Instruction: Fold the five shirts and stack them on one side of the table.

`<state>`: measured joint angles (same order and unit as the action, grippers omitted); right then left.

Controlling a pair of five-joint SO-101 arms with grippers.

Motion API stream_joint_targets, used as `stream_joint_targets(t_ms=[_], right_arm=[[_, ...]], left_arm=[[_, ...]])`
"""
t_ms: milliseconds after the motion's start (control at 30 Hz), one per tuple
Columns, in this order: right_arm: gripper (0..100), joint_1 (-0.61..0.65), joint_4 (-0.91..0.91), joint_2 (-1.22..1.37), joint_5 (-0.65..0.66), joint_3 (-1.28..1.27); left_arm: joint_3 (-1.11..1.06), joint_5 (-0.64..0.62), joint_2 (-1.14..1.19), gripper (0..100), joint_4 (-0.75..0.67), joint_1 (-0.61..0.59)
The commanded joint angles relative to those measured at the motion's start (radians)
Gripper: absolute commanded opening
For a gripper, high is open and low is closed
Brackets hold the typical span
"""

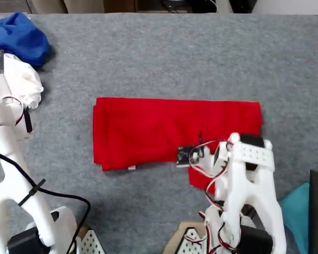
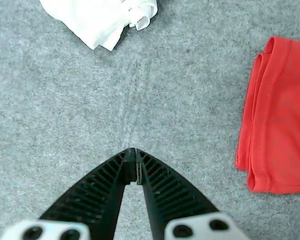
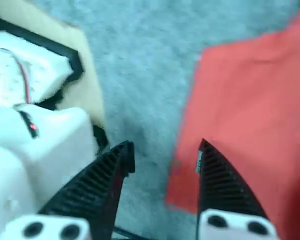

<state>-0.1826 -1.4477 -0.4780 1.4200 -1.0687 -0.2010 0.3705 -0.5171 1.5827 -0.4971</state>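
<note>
Folding red shirt (image 1: pixel 175 129), a long band at middle of counter (image 1: pixel 201 58) | right claw (image 3: pixel 165 147) spread over its near-right corner | left claw (image 2: pixel 135 165) pressed together over bare counter left of it | advice: pinch both layers at corner, lift low, carry leftward, keep edges aligned.

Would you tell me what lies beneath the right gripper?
An edge of the red shirt and grey table lie below the open right gripper; from above, the arm hides that corner.
</note>
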Motion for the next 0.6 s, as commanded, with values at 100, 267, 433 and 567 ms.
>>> stream_joint_targets(t_ms=[100, 267, 433, 567], right_arm=[[20.6, -0.018, 0.08, -0.03, 0.006, -0.074], [20.6, -0.016, 0.121, -0.033, -0.021, -0.088], [20.6, -0.019, 0.043, -0.036, -0.031, -0.001], [20.6, -0.019, -0.032, -0.036, -0.031, 0.093]], left_arm=[[0.044, 0.009, -0.008, 2, -0.002, -0.006], [0.046, 0.021, -0.008, 2, -0.002, -0.006], [0.046, 0.021, -0.007, 2, -0.002, -0.008], [0.046, 0.021, -0.005, 2, -0.003, -0.006]])
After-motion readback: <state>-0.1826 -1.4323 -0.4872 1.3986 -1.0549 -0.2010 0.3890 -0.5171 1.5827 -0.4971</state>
